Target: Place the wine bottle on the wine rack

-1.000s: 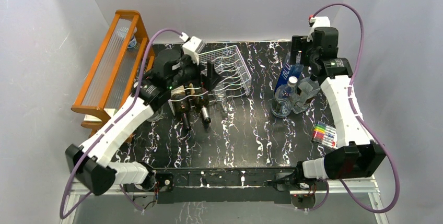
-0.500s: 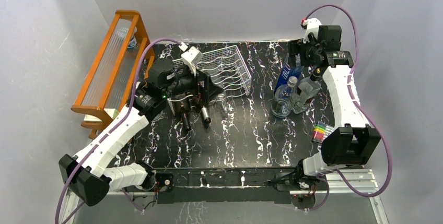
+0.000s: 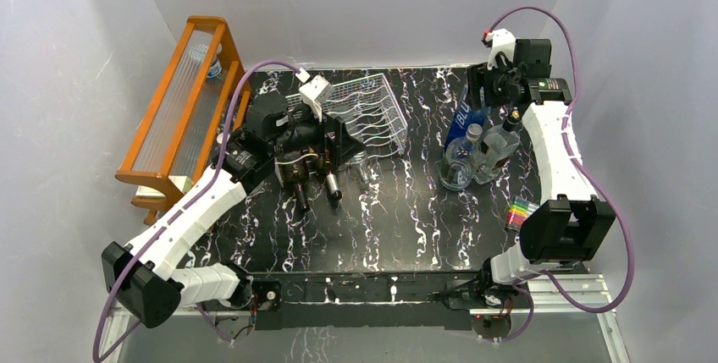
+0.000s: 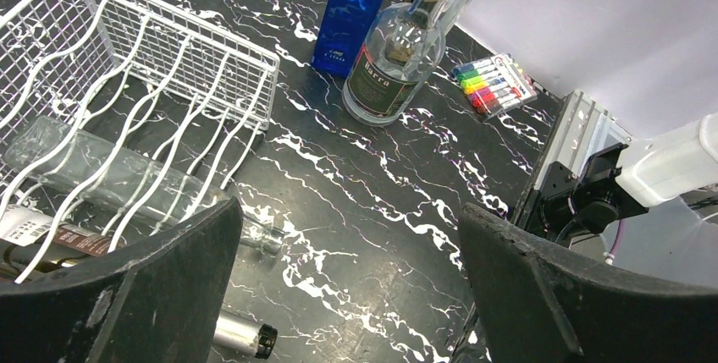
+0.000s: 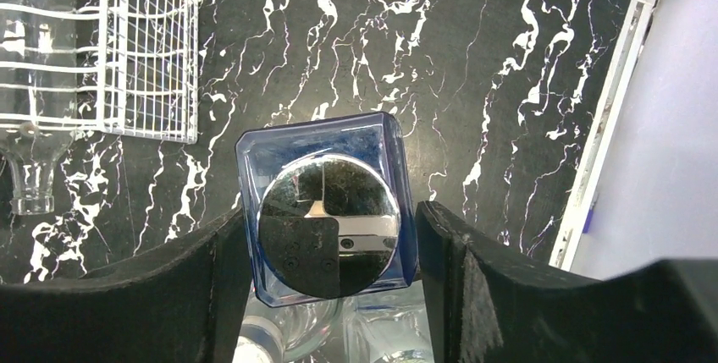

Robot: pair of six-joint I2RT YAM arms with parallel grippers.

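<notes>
Both jaws of the far-stretched right arm (image 3: 555,147) flank blue bottle (image 5: 326,219).

wine bottle (image 5: 322,156): blue, square-shouldered, mirrored round cap, upright, far right on the surface, clasped in my right hand (image 5: 326,244) | wine rack (image 3: 364,113): white wire, wavy grooves, far left-centre

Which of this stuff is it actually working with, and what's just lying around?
In the job: wine rack; blue bottle, straddled by the right gripper.
Lying about: marker pack; orange shelf; Barra bottle, perhaps a later turn.
</notes>
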